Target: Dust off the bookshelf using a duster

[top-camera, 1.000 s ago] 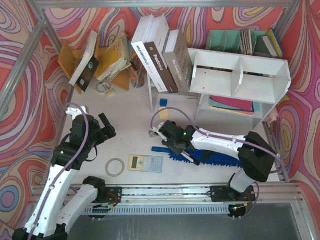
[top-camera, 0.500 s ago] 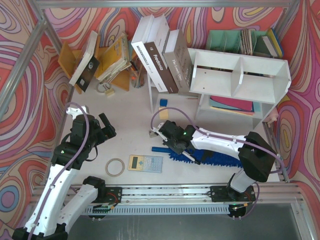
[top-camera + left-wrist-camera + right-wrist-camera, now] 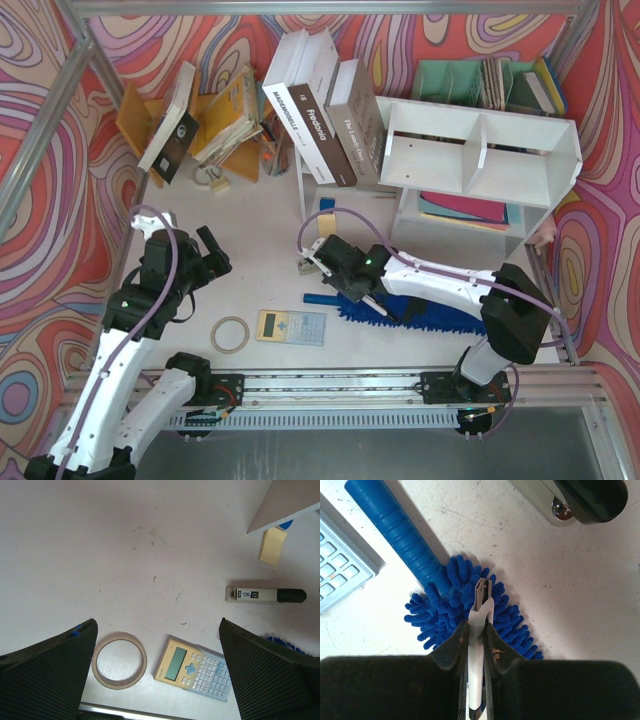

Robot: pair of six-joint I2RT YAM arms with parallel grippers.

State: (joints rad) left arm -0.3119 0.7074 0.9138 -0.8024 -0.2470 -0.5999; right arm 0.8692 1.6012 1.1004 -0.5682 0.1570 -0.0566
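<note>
My right claw [image 3: 476, 630] is pinched nearly shut on a slim white piece [image 3: 481, 605]. I cannot tell what it is, but it is not the duster [image 3: 420, 315], which lies flat on the surface in front of the bookshelf [image 3: 480, 150], partly under that arm. My worry is that lifting now leaves the duster behind. Pressing down could snag the white piece in the blue fibres. The handle also lies just beside the calculator [image 3: 290, 327], so a sloppy grab there might shove it. My left claw [image 3: 157, 665] hangs wide apart and empty above the tape ring [image 3: 120, 660].
</note>
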